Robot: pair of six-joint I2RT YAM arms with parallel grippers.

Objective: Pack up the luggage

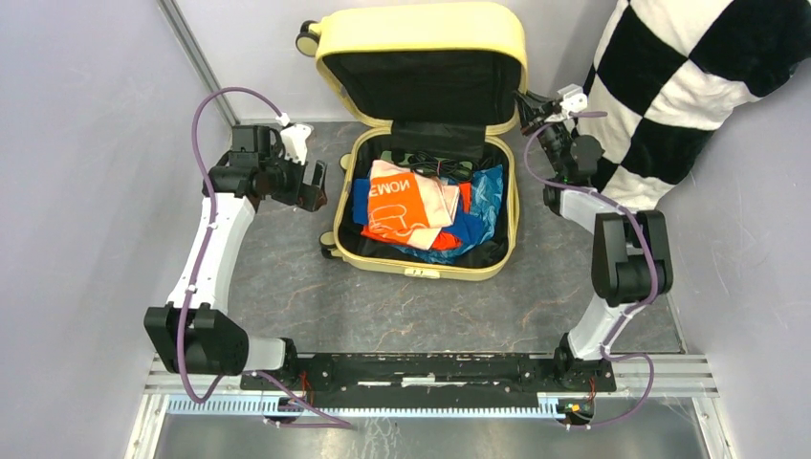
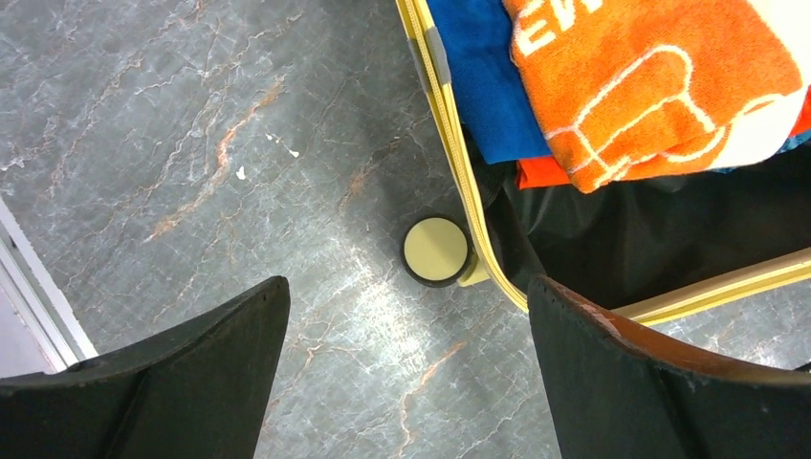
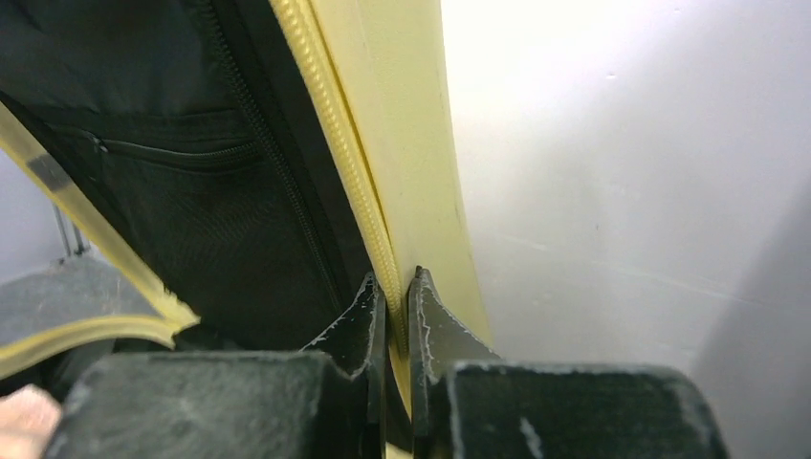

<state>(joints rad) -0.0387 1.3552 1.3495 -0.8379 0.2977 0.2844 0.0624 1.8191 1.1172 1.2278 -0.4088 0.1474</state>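
The pale-yellow luggage [image 1: 426,271] lies open on the grey floor, its lid [image 1: 421,33] standing up at the back with black lining showing. Inside lie an orange-and-white cloth [image 1: 406,206], blue cloth [image 1: 483,196] and dark items. My right gripper [image 1: 526,108] is shut on the lid's right rim; in the right wrist view the fingertips [image 3: 394,287] pinch the yellow zipper edge [image 3: 359,191]. My left gripper [image 1: 311,186] is open and empty, just left of the luggage's left wall. In the left wrist view [image 2: 406,306] it hovers over the floor near a caster wheel [image 2: 436,249].
A large black-and-white checkered pillow [image 1: 689,86] leans in the back right corner, behind the right arm. Grey walls close in on both sides. A metal rail [image 1: 430,387] runs along the near edge.
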